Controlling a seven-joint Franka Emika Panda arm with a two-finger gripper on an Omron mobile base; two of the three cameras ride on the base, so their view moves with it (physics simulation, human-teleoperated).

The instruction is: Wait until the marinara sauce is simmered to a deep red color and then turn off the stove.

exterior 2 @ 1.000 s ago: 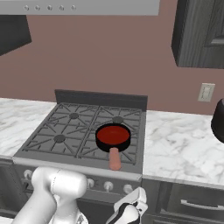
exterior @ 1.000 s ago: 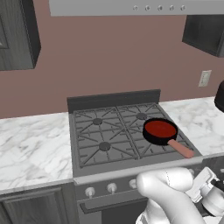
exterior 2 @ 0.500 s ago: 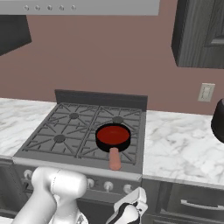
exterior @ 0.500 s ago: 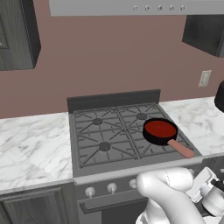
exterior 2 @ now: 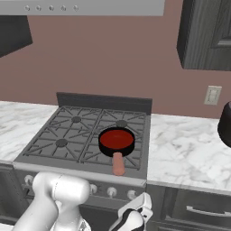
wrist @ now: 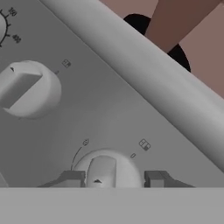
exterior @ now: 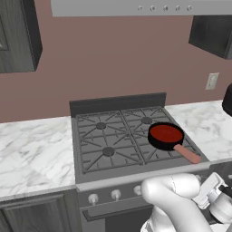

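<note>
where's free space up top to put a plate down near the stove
Bare marble counter left of the stove, and more counter right of it, up to the dark pot at the far edge. On the stove, three grates are free; the front right one holds the pan. Tight at the knobs, where the hand straddles one.

Flat, even rendered light is filling both base views, casting hardly any shadows and no glare. The hand view is looking softly blurred and pale up close
</note>
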